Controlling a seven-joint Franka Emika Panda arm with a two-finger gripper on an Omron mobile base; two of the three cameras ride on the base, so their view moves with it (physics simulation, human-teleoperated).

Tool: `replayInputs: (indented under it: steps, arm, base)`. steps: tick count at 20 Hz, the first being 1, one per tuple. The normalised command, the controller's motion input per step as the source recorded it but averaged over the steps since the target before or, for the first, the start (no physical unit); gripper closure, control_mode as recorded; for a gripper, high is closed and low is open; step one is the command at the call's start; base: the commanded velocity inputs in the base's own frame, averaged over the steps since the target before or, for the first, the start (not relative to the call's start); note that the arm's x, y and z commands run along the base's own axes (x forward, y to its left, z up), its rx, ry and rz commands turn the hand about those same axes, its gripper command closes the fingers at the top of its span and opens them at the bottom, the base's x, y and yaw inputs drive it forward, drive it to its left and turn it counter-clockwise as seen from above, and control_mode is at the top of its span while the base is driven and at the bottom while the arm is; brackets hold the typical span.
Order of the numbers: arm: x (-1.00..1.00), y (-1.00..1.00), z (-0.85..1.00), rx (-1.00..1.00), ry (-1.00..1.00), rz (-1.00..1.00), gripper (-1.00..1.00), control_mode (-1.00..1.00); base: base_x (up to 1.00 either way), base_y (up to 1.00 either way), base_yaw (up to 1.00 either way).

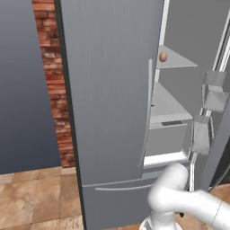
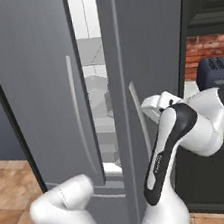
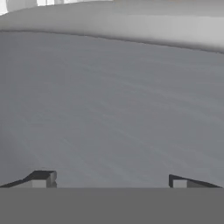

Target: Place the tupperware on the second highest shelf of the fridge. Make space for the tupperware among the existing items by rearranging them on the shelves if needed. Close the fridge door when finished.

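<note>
Nearest, in the hand view: gripper (image 3: 109, 181) with jaws wide apart, holding nothing, facing a grey brushed panel – prob. the fridge (image 1: 108, 112) door. Farther in, through the half-open right door (image 2: 149, 78), pale shelves (image 1: 170, 105) and a tan egg (image 1: 163, 56) high up. Tupperware can't be placed. Step looks like door-handling; next calls for swinging that door.

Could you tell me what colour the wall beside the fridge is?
Red-brown brick with pale mortar lines; the brick wall left of the fridge shows best in the left base view.
</note>
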Motion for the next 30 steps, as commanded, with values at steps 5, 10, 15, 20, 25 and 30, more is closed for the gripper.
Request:
replayInputs:
  steps: [5,10,15,20,25,30]
  arm:
    - [0.49,1.00,0.22,-0.28,-0.27,-0.22,-1.00,-1.00]
    - [0.83,0.81,0.16,-0.12,0.00,-0.24,-1.00,-1.00]
    - [0.95,0.25,0.07,0.01,0.00,-0.12,-1.00,-1.00]
    - [0.97,0.03,0.05,0.03,0.00,-0.07,-1.00,-1.00]
    - [0.94,0.02,0.09,0.00,0.00,-0.10,-1.00,-1.00]
    - [0.82,0.08,-0.04,0.00,0.00,-0.13,-1.00,-1.00]
  base:
    - [0.00,0.00,0.00]
    - [0.00,0.00,0.00]
    - [0.00,0.00,0.00]
    - [0.00,0.00,0.00]
    - [0.00,0.00,0.00]
    - [0.00,0.00,0.00]
